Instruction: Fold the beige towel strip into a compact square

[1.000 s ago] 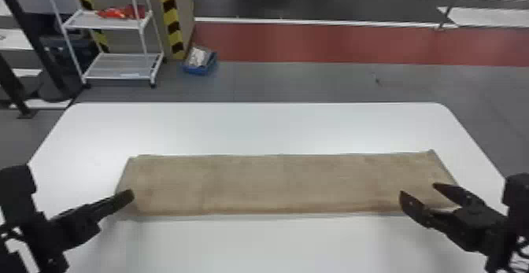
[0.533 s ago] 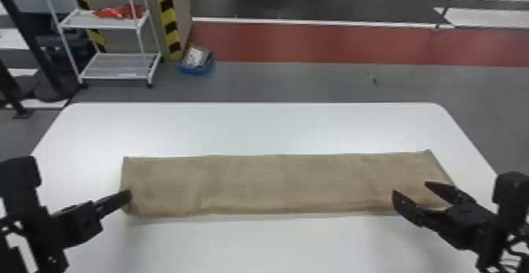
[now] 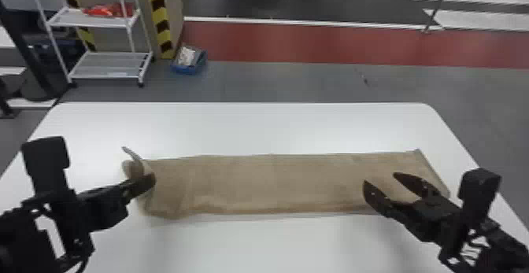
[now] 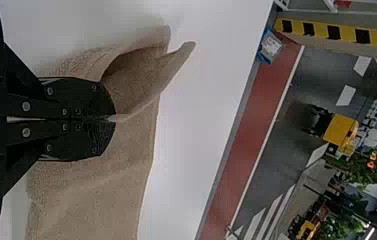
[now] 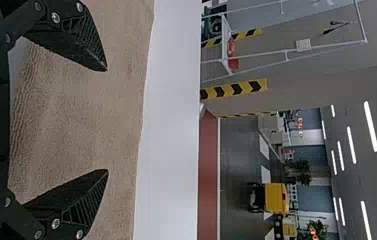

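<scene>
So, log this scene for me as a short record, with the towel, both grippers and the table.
towel strip: beige, laid out left to right, left end raised and curled
left gripper: closed on the strip's left end
right gripper: open, over the strip near its right end
table: white
compact square: not yet formed

The beige towel strip [image 3: 271, 183]'s left end, flat before, now rises off the table [image 3: 275, 128] and curls in the left gripper [image 3: 150, 179], which has moved rightward and farther away. The right gripper [image 3: 381, 179] has shifted left and slightly farther over the strip.
</scene>
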